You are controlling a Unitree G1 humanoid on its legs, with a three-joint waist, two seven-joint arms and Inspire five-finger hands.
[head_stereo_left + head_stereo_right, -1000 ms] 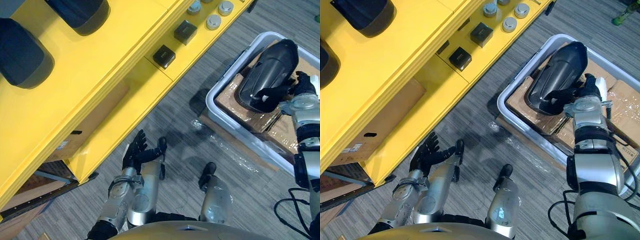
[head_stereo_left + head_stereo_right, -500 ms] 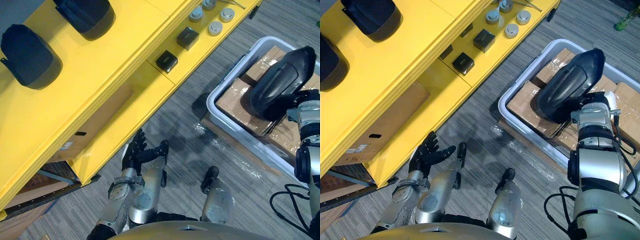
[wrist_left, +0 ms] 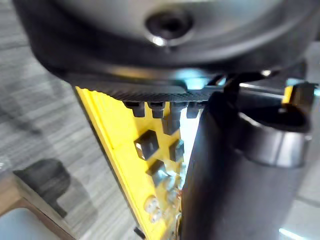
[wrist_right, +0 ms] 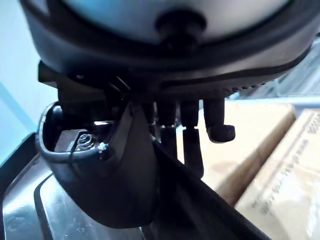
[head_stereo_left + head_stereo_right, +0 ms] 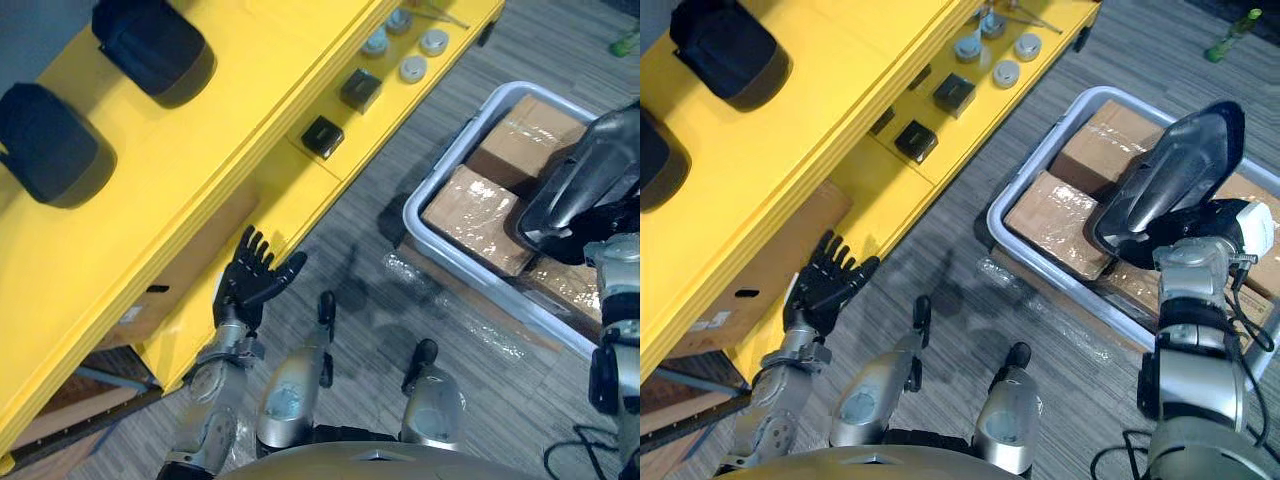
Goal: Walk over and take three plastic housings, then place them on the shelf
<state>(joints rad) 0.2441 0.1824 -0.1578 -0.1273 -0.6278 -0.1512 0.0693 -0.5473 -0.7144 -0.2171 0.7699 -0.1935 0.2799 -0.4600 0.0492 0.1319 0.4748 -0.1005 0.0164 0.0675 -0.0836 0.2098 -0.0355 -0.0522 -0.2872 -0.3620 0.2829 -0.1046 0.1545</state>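
Higher than before, one housing (image 5: pixel 1170 175) hangs over the bin (image 5: pixel 1060 283), clasped by the right hand (image 5: pixel 1225 222) — left hand (image 5: pixel 255 280) spread by the shelf (image 5: pixel 200 150), where two housings (image 5: pixel 150 45) already sit; one placement seemingly remains.

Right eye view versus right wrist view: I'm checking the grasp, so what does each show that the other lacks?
Right eye view adds the yellow shelf, two housings on it, and the open left hand. Right wrist view adds the fingers of the right hand curled over the held housing's edge. Both show that housing and the cardboard boxes.
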